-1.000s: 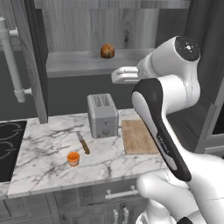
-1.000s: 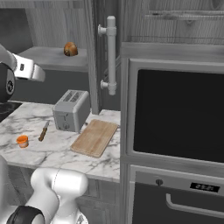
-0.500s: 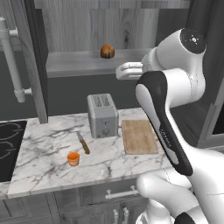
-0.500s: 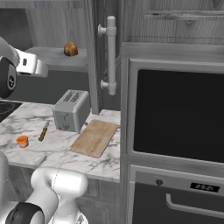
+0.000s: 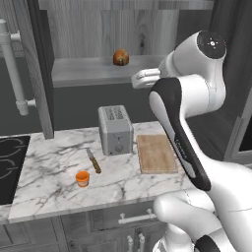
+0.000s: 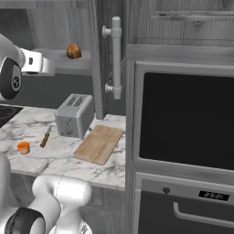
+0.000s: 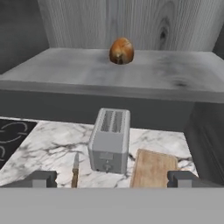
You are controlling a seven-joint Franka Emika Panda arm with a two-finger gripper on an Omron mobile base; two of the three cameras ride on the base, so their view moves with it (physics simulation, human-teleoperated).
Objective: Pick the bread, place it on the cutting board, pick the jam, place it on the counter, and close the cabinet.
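1. The bread sits on the grey shelf inside the open cabinet, toward the back, a little clear of the wood-grain rear wall.
2. The claw hangs in the air at shelf height, just in front of the shelf edge and a little to the right of the bread, holding nothing.
3. In the hand view its two dark fingertips stand wide apart, so the claw is open, with the bread straight ahead and well beyond them.
4. Below, on the marble bench, a grey toaster stands near the back, roughly in the middle.
5. The cutting board lies flat just to the right of the toaster, bare on top.
6. A knife with a brown handle lies to the left of the toaster, nearer the front.
7. The jam stands upright on the bench close to the front edge, just beside the knife handle.
8. A black cooktop takes up the far left of the bench.
9. From the right side, an oven with a dark glass door stands to the right of the bench, and a long silver bar handle hangs on the edge of the open cabinet door.
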